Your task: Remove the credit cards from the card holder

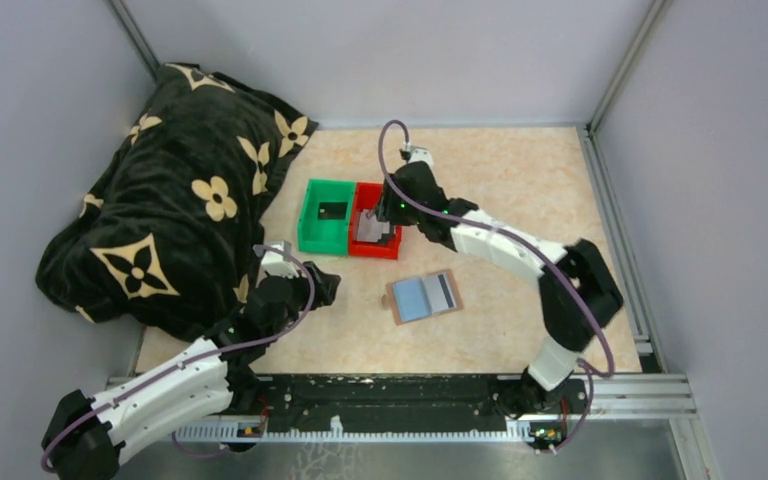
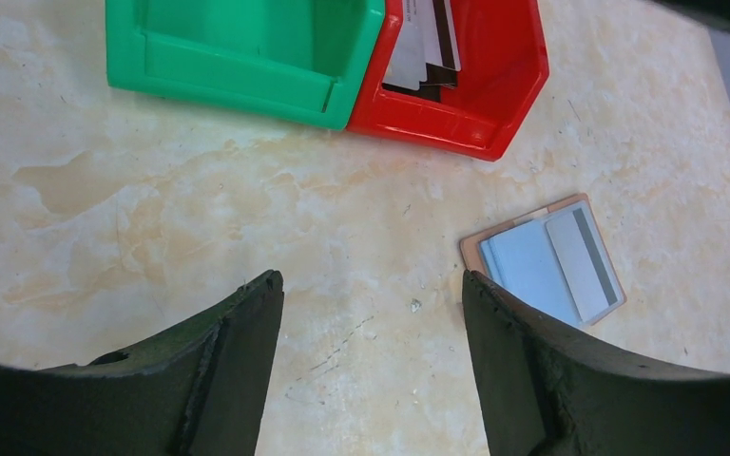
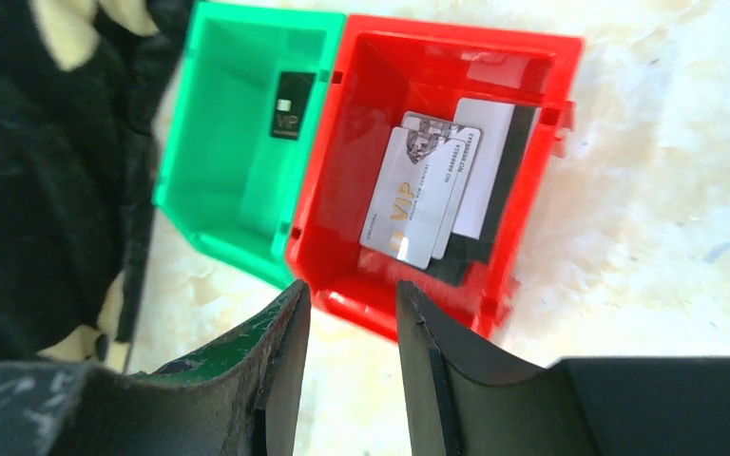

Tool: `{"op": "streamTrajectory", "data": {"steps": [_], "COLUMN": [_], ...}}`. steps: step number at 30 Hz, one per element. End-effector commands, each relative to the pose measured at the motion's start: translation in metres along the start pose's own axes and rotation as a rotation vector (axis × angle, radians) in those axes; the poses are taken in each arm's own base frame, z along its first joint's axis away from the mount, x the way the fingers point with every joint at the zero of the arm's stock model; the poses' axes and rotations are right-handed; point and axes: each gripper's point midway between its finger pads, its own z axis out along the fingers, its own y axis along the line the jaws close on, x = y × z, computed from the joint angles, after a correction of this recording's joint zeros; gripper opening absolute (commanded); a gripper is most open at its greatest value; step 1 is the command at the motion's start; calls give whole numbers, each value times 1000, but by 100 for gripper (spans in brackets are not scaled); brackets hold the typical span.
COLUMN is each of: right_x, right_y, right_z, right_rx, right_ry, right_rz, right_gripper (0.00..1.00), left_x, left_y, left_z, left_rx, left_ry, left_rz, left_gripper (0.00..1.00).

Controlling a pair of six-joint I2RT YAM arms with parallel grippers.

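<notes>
Tan leather bifold card holder (image 1: 424, 297) open flat, long axis left-right. VIP print on silver credit cards (image 3: 416, 195) in red plastic bin (image 3: 371, 104) legible from right wrist only. Left gripper (image 2: 371, 282), right gripper (image 3: 352, 287) agape, empty.

The left arm (image 1: 160, 385) and the right arm (image 1: 505, 245) look alike: smooth white shells set between chunky black joints. A thin purple cable (image 1: 381, 150) arcs off the right arm's wrist and follows it down to the base, and a second purple cable (image 1: 242, 346) runs along the left arm. Tiny green lights (image 1: 400, 206) glow near the right wrist. The left hand (image 2: 371, 285) and the right hand (image 3: 352, 290) each have two dark, curved fingers (image 3: 276, 361), scuffed and faintly green.
</notes>
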Motion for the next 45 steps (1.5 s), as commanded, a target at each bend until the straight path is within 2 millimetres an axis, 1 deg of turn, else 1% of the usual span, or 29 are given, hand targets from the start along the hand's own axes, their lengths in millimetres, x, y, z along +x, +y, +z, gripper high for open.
{"op": "streamTrajectory", "data": {"steps": [1,3,5,6,7,8,9,10,11,12,14,16,19,22,24,26,28,30,34,38,45], "right_x": [-48,-42,-29,-19,-10,-1,11,28,35,44,62,79,103,120,127,130,132,136,148,161,184], "right_y": [6,-9,-31,-47,-64,-82,-97,-114,-123,-132,-146,-155,-160,-162,-161,-156,-151,-152,-161,-165,-168], "right_z": [-69,-89,-106,-111,-118,-123,-126,-128,-132,-133,-134,-133,-129,-126,-124,-123,-123,-122,-120,-117,-117], "right_rx": [-33,-15,28,65,106,149,173,197,198,207,225,236,223,197,170,136,98,92,120,126,102], "right_ry": [-202,-229,-249,-250,-256,-262,-257,-238,-239,-230,-203,-171,-108,-66,-54,-48,-43,-34,-5,32,80], "right_rz": [9,13,21,36,59,83,97,108,123,133,135,135,129,126,130,127,126,119,114,111,157], "right_gripper": [39,39,33,29,22,14,8,3,0,0,0,0,0,0,0,0,0,0,0,0,0], "left_x": [-15,-14,-8,-3,3,9,17,24,33,40,53,66,77,91,98,105,111,115,120,120,124], "left_y": [-19,-28,-43,-52,-61,-72,-84,-99,-111,-123,-139,-143,-150,-157,-161,-162,-164,-165,-165,-168,-176], "left_z": [3,5,10,14,17,20,22,23,25,27,33,40,46,51,54,56,59,61,65,67,68], "left_rx": [50,82,124,143,161,178,203,244,285,324,377,383,414,438,454,463,469,471,463,465,493], "left_ry": [-27,-5,34,63,87,107,122,143,168,189,228,268,287,339,361,378,394,407,417,415,438], "left_rz": [-32,-25,-18,-5,11,28,43,51,53,48,34,18,-11,-24,-30,-42,-51,-54,-66,-93,-121], "left_gripper": [75,72,71,71,70,70,68,66,64,62,56,49,47,55,57,58,61,63,66,69,70]}}
